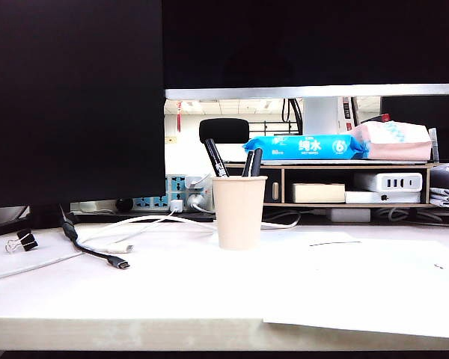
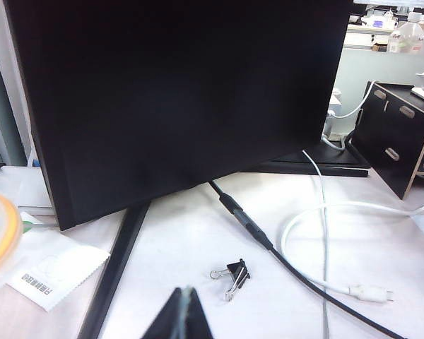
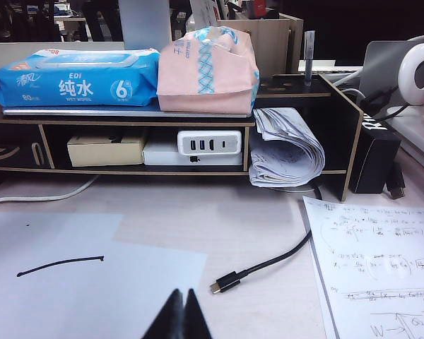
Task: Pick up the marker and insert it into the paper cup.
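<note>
The beige paper cup (image 1: 239, 213) stands upright in the middle of the table in the exterior view. The marker (image 1: 214, 157), black with white lettering near the rim, stands inside it and leans left. Two other black pens (image 1: 252, 162) stick out of the cup beside it. Neither arm shows in the exterior view. My left gripper (image 2: 185, 293) is shut with nothing in it, above the table near a binder clip (image 2: 233, 274). My right gripper (image 3: 182, 292) is shut and empty, over a white sheet (image 3: 92, 282). Neither wrist view shows the cup or the marker.
A large dark monitor (image 1: 75, 97) fills the left. A black USB-C cable (image 1: 118, 262) and a white cable (image 1: 135, 228) lie left of the cup. Behind stands a wooden shelf (image 1: 344, 166) with a wet wipes pack (image 1: 303, 146) on top. Handwritten paper (image 3: 381, 261) lies at the right.
</note>
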